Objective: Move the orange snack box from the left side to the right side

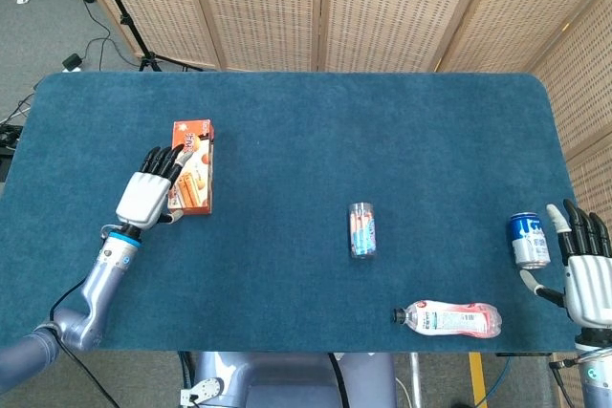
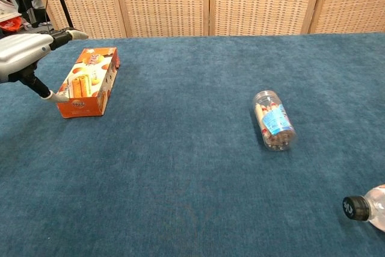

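Note:
The orange snack box (image 1: 194, 164) sits on the left part of the blue table (image 1: 306, 140), long side running front to back. My left hand (image 1: 148, 196) presses against its left side. In the chest view the thumb touches the near corner of the box (image 2: 90, 79) and the fingers of the left hand (image 2: 27, 49) reach over its top. The box rests on the cloth. My right hand (image 1: 585, 269) stands at the front right edge, fingers spread, holding nothing.
A clear jar of sticks (image 1: 361, 229) lies mid-table, also in the chest view (image 2: 273, 120). A plastic bottle (image 1: 449, 318) lies near the front edge. A blue can (image 1: 528, 240) stands just left of my right hand. Wicker screens (image 1: 325, 7) close the back.

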Controlling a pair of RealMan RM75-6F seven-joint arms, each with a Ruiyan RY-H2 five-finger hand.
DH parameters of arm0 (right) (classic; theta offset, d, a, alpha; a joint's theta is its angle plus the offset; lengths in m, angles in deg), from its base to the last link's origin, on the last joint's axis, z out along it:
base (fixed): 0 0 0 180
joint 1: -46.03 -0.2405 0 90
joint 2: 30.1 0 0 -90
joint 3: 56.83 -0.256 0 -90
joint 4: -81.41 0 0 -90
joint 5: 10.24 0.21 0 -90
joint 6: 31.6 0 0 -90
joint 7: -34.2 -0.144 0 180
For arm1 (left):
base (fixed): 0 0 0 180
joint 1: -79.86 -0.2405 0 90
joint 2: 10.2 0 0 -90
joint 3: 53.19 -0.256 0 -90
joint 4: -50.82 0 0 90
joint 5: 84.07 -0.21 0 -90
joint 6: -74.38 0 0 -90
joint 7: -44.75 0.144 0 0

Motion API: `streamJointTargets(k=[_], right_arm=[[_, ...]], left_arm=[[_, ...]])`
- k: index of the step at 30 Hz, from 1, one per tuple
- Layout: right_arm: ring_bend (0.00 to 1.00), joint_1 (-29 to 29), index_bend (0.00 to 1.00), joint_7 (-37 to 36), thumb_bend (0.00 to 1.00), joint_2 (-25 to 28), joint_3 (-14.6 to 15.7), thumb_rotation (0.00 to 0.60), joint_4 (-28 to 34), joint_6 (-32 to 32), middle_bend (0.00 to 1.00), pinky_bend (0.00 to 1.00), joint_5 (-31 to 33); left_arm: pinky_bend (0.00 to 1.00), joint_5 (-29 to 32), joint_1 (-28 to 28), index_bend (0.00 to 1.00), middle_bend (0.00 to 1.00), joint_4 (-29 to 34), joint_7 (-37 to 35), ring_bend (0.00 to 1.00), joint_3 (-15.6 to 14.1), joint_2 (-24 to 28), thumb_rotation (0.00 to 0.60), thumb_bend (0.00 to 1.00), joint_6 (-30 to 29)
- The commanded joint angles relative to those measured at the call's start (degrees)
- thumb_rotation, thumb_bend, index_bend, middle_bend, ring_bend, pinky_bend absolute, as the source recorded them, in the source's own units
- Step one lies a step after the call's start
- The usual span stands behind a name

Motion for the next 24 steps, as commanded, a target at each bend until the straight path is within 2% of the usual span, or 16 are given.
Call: streamJointTargets(k=[1,4,6,11,13,14,16,18,21,23,24], right_arm=[[0.0,0.24,0.0,0.57,0.0,0.02,0.27,0.6,-0.08,0.78,0.0,0.0,-0.82],[0.0,0.41,0.0,1.24,0.0,0.21,0.76,0.6,0.13,1.35,0.0,0.0,-1.96],[0.0,0.48,0.0,1.14,0.0,0.36,1.07,0.6,0.62,1.58,0.0,0.0,-2.62],[0.0,0.49,0.0,1.07,0.0,0.55,1.28,0.6,1.05,1.58,0.0,0.0,-3.01],[0.0,0.37,0.0,1.08,0.0,0.54,1.34,0.6,1.16,1.38,0.0,0.0,-3.12],[0.0,0.29,0.0,1.18,0.0,0.52,1.36,0.6,1.18,1.26,0.0,0.0,-3.18],[0.0,0.09,0.0,1.47,0.0,0.44,1.41,0.6,1.25,0.92,0.0,0.0,-3.24],[0.0,-0.09,0.0,1.69,0.0,0.36,1.42,0.6,1.31,0.55,0.0,0.0,-3.17],[0.0,-0.31,0.0,1.92,0.0,0.23,1.36,0.6,1.3,0.1,0.0,0.0,-2.91],[0.0,-0.41,0.0,2.02,0.0,0.15,1.28,0.6,1.24,-0.1,0.0,0.0,-2.73],[0.0,-0.46,0.0,2.03,0.0,0.11,1.24,0.6,1.18,-0.21,0.0,0.0,-2.62]], left_arm=[[0.0,1.47,-3.18,0.0,0.0,7.76,-2.17,0.0,-0.95,6.63,0.6,0.0,-1.98],[0.0,4.23,-5.58,0.0,0.0,14.53,-6.52,0.0,-1.42,12.98,0.6,0.0,-0.79],[0.0,7.48,-7.16,0.0,0.0,18.48,-15.96,0.0,-0.76,17.46,0.6,0.0,1.81],[0.0,11.27,-7.06,0.0,0.0,19.55,-28.09,0.0,0.17,22.44,0.6,0.0,8.3],[0.0,13.02,-6.14,0.0,0.0,20.14,-38.67,0.0,1.24,24.82,0.6,0.05,14.53],[0.0,13.14,-5.58,0.0,0.0,19.23,-42.23,0.0,1.56,25.31,0.6,0.11,16.79],[0.0,12.87,-4.05,0.0,0.0,16.8,-49.56,0.0,1.91,25.34,0.6,0.31,21.95],[0.0,12.8,-2.91,0.0,0.0,16.0,-60.76,0.0,3.51,25.32,0.6,0.6,27.12],[0.0,9.39,-1.29,0.0,0.0,11.09,-65.83,0.0,3.38,23.09,0.6,0.92,28.87],[0.0,9.21,-0.55,0.0,0.0,10.05,-67.1,0.0,3.44,22.15,0.6,0.99,29.51],[0.0,9.4,-0.15,0.0,0.0,9.77,-68.06,0.0,3.63,21.8,0.6,1.0,30.04]])
